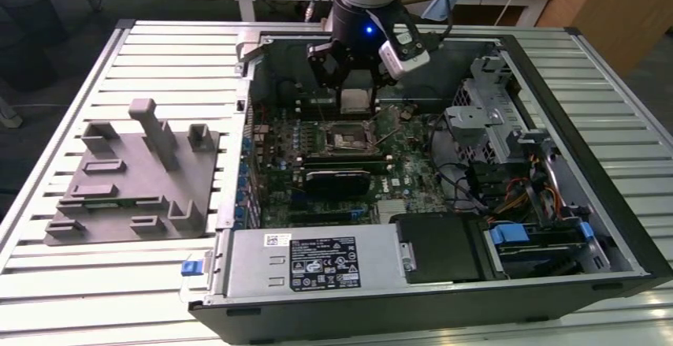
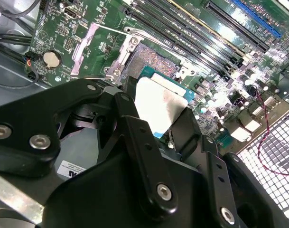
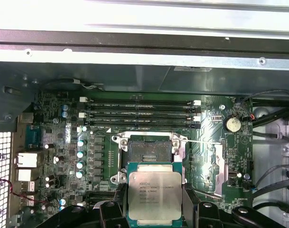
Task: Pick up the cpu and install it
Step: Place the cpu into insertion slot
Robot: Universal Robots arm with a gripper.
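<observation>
The gripper (image 1: 355, 86) hung inside the open computer case (image 1: 421, 318), its fingers clamped on two opposite edges of the cpu (image 3: 154, 194) — the chip sat flat between them, metal top up, above the motherboard (image 3: 59, 156) — just beside the uncovered socket (image 3: 149, 151)

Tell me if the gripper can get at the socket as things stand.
Probably yes. The gripper, shut on the cpu, hangs near the socket, which lies open with nothing over it.
</observation>
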